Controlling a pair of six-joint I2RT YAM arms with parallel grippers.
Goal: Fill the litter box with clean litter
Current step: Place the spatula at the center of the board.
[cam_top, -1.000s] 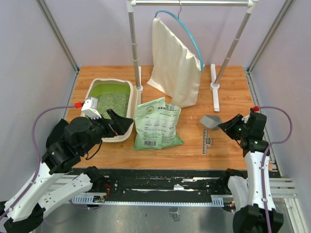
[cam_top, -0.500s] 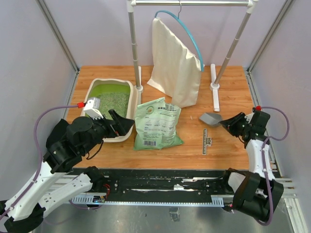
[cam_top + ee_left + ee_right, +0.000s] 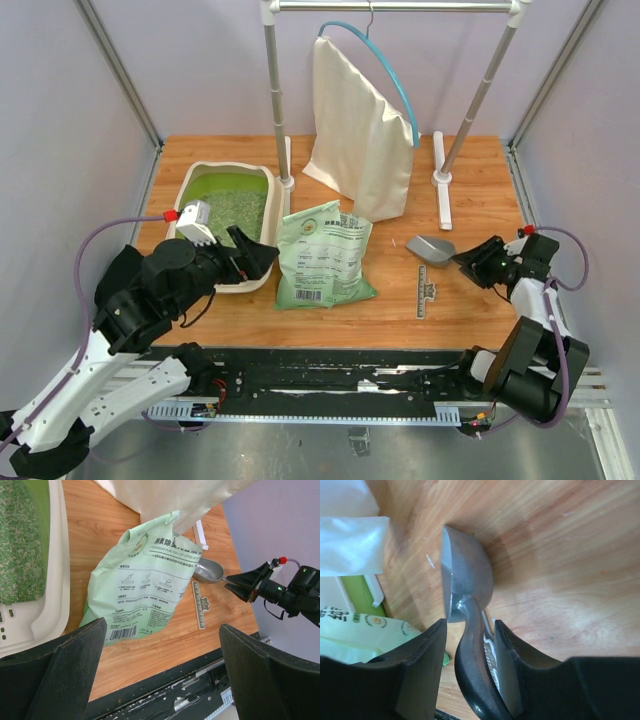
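The beige litter box (image 3: 271, 212) stands at the left, and pale green-grey clean litter (image 3: 236, 210) lies on its lime-green floor; its rim (image 3: 56, 580) and litter (image 3: 17, 545) also show in the left wrist view. My left gripper (image 3: 255, 258) is wide open and empty (image 3: 161, 630), above the box's near right corner. A grey metal scoop (image 3: 430, 247) lies on the table at the right. My right gripper (image 3: 466, 260) stands open around the scoop's handle (image 3: 470, 625). One finger touches the handle and a gap shows on the other side. The scoop bowl (image 3: 467, 575) is empty.
A flat green printed bag (image 3: 322, 255) lies between the box and the scoop. A cream cloth bag (image 3: 360, 140) hangs from a white rack at the back, whose foot (image 3: 441, 190) lies behind the scoop. A small metal ruler-like strip (image 3: 427, 290) lies near the scoop.
My right arm has folded back towards the table's right edge, with its jaws still at the scoop handle. The scoop has shifted slightly left. The left arm has crept slightly forward.
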